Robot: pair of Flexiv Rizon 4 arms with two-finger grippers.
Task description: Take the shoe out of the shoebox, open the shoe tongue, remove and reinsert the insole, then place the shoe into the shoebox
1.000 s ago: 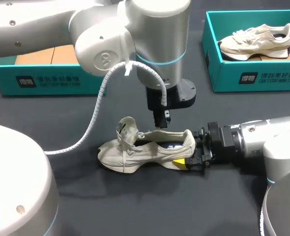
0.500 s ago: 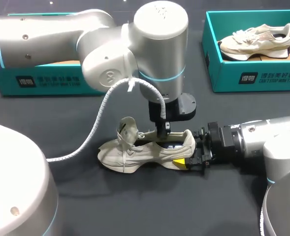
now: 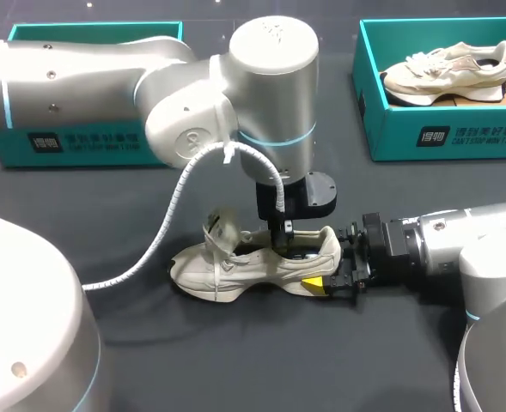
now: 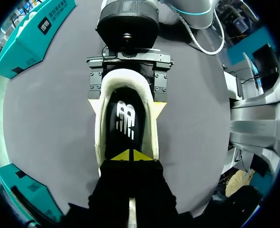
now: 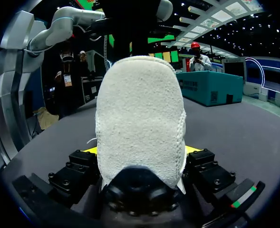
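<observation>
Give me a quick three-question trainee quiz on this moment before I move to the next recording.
1. True or false: the right gripper has its fingers shut on the heel of the shoe lying on the table.
2. The left gripper is: A) in the shoe's opening B) on the laces C) inside a shoebox.
3. How many shoes lie in the right-hand shoebox?
Key: 1 true; 2 A; 3 one.

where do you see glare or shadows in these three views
Head view: glare on the left arm, and a thin shadow on the table along the shoe. Left wrist view: the shoe's inside is dark, and only the white mark on the insole stands out. Right wrist view: the heel is evenly lit, with shadow beneath it.
</observation>
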